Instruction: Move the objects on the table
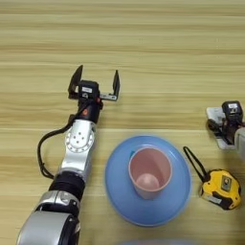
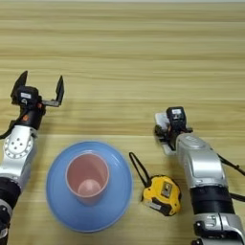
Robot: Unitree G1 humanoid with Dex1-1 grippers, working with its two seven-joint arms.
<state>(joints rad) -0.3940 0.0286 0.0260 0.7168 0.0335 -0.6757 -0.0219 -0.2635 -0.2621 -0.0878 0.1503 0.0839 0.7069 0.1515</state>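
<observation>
A pink cup (image 1: 150, 172) stands upright on the large light-blue plate (image 1: 115, 191) near the table's front. To the right of the plate lies the yellow-black tape measure (image 2: 162, 194), its black strap pointing back and to the left. My left gripper (image 1: 94, 80) is open above bare wood, behind and to the left of the plate, with nothing between its fingers. At the right, my right gripper (image 2: 162, 131) is shut across the slim white bar (image 2: 160, 119). The bar's ends show on either side of the fingers.
The wood-grain table (image 2: 122, 48) fills both views. My left arm reaches in from the bottom left close beside the plate, and a black cable loops off it. My right forearm runs just right of the tape measure.
</observation>
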